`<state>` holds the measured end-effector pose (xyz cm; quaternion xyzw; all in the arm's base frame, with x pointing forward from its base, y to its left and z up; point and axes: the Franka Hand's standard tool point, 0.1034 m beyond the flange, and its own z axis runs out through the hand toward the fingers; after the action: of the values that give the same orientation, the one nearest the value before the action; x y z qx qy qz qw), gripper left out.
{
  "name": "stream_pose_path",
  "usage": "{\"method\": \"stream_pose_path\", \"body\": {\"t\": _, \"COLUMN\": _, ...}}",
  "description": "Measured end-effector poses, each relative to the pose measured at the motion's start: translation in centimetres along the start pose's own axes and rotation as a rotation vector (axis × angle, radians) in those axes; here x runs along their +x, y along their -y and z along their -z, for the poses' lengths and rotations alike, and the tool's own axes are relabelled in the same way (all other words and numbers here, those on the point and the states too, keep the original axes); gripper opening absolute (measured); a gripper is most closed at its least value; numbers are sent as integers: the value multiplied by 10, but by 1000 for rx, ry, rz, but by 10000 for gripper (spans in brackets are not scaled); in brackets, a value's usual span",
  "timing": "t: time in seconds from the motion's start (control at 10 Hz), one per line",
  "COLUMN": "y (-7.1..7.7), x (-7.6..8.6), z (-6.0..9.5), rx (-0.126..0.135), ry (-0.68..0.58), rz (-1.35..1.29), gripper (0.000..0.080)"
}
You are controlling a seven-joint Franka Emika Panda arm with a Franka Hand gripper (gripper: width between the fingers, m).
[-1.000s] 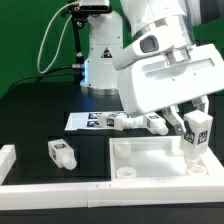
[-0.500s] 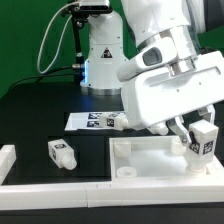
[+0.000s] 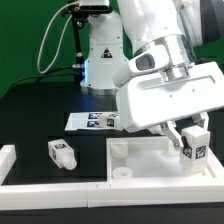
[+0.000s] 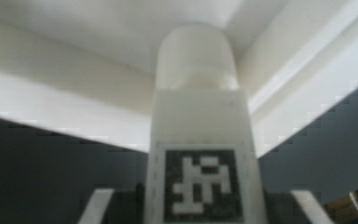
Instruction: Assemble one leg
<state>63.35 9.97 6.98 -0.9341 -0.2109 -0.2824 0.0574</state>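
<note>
— One leg (image 3: 196,150) we see at the lower right of the frame, above the panel (image 3: 140,152). Does the gripper (image 3: 192,135) hold it?
— Yes, we see its jaws clamped on this leg. A second leg (image 3: 61,154) lies at lower left.

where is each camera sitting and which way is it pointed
Exterior view: off the arm, looking low across the black table at the white panel; the arm and the claw gripping the leg show.
Wrist view: on the wrist, looking along the leg toward the panel; only the claw's fingers show.
Shared: the gripped leg and the white panel.
</note>
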Motion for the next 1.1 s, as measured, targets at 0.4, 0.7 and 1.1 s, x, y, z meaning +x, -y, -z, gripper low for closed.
{"method": "stream_pose_path", "body": {"t": 0.4, "y": 0, "x": 0, "z": -1, "rx": 3, "ry": 2, "rz": -2, "gripper": 604}}
{"method": "stream_pose_path", "body": {"t": 0.7, "y": 4, "x": 6, "z": 4, "rx": 27, "ry": 28, "rz": -77, "gripper": 642}}
{"method": "stream_pose_path", "body": {"t": 1.1, "y": 11, "x": 24, "z": 5, "rx": 105, "ry": 166, "rz": -212, "gripper": 648}}
